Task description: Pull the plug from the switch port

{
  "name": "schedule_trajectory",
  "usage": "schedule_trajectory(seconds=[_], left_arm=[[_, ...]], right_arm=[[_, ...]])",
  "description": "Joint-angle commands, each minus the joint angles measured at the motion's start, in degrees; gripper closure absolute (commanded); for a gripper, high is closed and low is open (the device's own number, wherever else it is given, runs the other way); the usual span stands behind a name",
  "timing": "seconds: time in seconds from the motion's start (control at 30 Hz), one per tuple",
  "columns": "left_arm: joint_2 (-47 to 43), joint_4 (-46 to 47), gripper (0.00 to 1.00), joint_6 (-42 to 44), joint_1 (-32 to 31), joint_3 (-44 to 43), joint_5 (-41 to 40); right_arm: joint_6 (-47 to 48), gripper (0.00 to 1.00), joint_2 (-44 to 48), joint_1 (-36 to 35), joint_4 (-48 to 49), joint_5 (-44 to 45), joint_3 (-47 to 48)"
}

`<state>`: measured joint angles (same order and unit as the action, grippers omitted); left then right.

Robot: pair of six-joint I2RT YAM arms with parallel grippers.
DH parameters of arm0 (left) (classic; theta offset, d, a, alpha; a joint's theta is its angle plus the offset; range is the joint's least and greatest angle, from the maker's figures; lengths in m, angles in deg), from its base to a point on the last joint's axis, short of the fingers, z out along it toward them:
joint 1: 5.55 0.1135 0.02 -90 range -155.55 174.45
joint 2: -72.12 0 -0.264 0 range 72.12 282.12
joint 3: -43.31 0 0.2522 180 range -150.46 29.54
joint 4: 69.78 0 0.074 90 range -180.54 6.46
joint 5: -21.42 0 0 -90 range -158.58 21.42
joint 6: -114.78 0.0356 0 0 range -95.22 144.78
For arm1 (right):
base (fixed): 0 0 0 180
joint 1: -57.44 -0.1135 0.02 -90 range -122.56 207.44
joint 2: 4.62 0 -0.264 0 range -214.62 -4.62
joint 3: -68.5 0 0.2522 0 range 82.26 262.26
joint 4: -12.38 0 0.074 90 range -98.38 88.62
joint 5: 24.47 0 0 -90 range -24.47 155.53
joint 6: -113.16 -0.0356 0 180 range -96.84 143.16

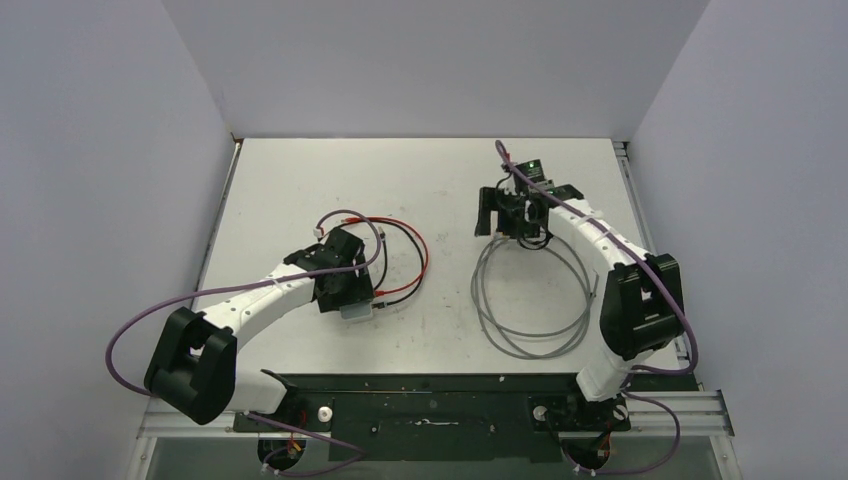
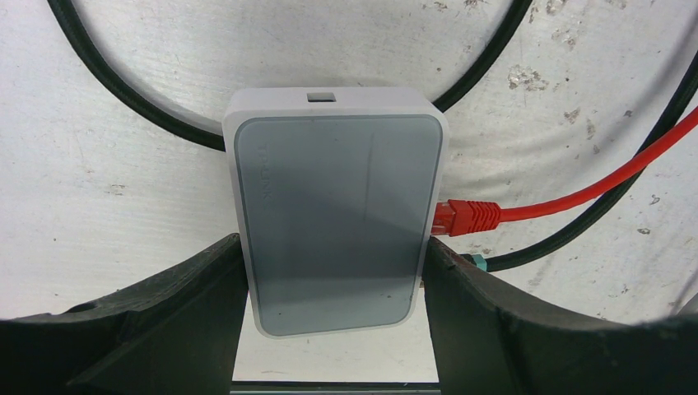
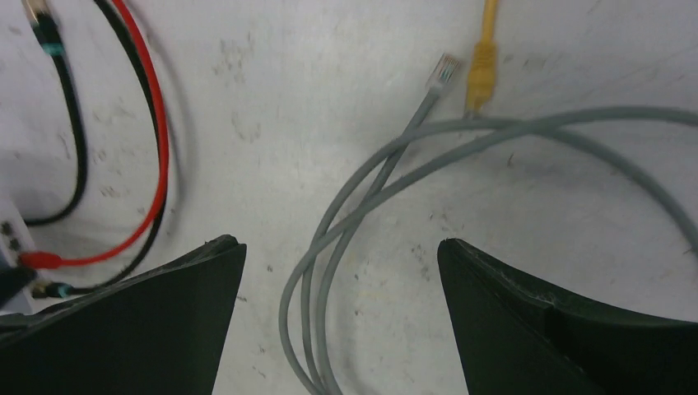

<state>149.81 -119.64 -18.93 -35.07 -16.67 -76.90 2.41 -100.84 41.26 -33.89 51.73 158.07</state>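
White tabletop [image 1: 300, 180], left-centre: your left gripper [image 2: 333, 280] pinches the switch [image 2: 329, 206] by both sides w/ the red plug [image 2: 465, 216] seated in its side, so you're at the bracing step; next, prob. bring your spread-open right gripper [image 3: 342, 271] across & grip that plug.

From above, your left jaws cover most of the switch [image 1: 358, 312]. The yellow cable [image 3: 481, 70] leaves the right wrist view's top edge.
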Motion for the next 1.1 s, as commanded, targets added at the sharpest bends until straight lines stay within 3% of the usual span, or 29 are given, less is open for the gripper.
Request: schedule_trajectory(seconds=[0.0,0.2,0.53,0.8,1.07], left_arm=[[-1.4,3.2,1.00,-0.1,0.4,-0.2,0.3],[-1.6,3.7,1.00,-0.7,0.4,0.7,0.7],[-3.8,2.9,1.00,-1.3,0.6,2.2,0.1],[-4.1,2.9,1.00,-1.5,0.8,2.2,0.0],[-3.0,3.1,1.00,-1.3,0.8,1.5,0.3]], right_arm=[[2.8,0.10,3.1,-4.4,-8.7,3.0,-3.8],[2.4,0.15,-0.8,-8.1,-6.4,0.5,-9.5],[1.8,0.38,-9.6,-10.7,0.7,-1.6,-7.8],[4.7,0.74,-9.6,-11.6,0.0,-2.0,-5.7],[10.9,0.88,-10.3,-13.1,-0.5,-2.0,-3.2]])
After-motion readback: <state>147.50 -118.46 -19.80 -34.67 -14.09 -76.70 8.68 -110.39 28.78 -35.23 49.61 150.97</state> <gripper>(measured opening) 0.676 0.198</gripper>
